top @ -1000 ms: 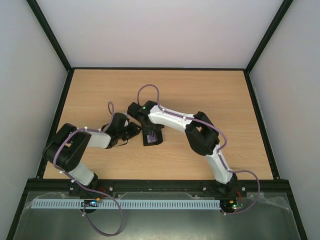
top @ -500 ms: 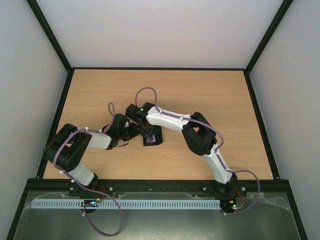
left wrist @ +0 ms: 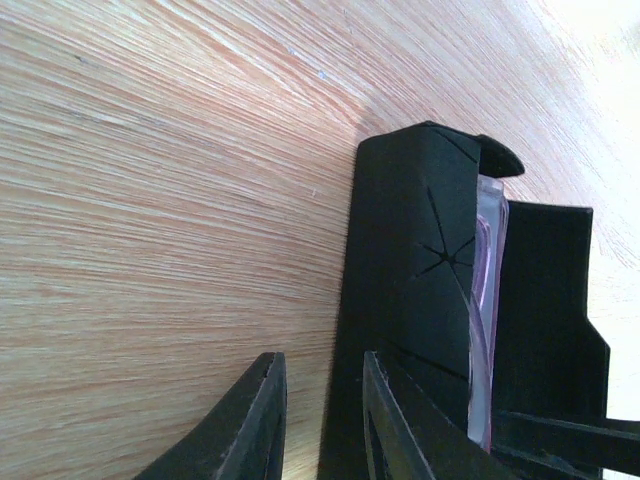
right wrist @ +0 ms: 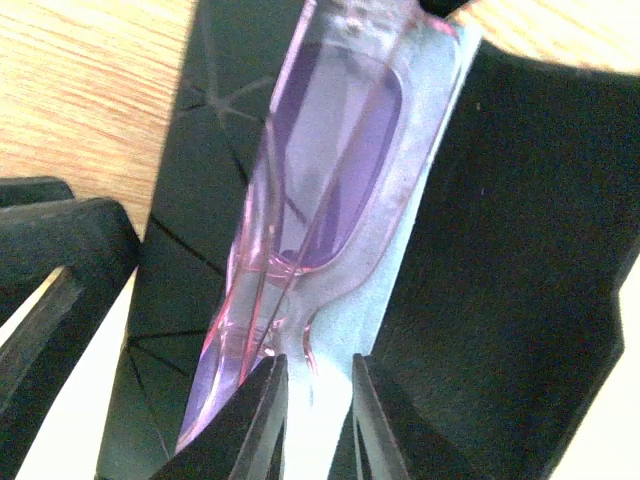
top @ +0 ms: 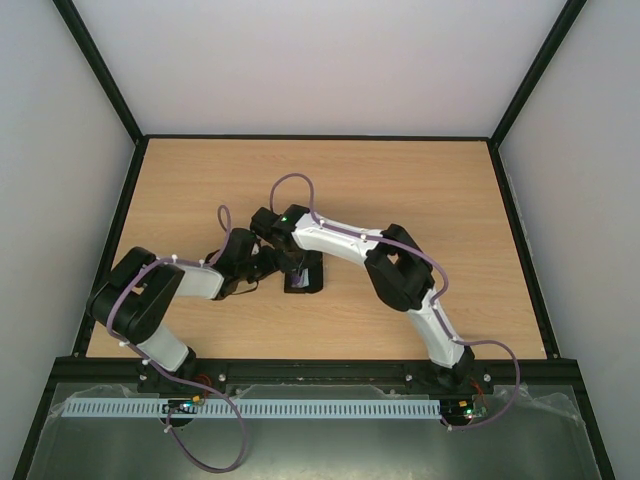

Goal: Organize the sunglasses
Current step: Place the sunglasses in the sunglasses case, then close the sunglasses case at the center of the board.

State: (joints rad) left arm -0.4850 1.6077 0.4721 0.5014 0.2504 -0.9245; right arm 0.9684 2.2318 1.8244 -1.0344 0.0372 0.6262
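Leftward goes the right arm's wrist since a second ago, and it now crowds over the black case [top: 306, 281] beside the left arm. Inside the open case, the sunglasses [right wrist: 320, 170] lie against a light blue cloth [right wrist: 425, 140], between two black walls. The right gripper [right wrist: 318, 365] has its tips slightly apart at one end of the pink frame; whether it grips cannot be told. The left gripper [left wrist: 320, 358], narrowly parted, sits at the case's outer wall, and its hold is equally unclear.
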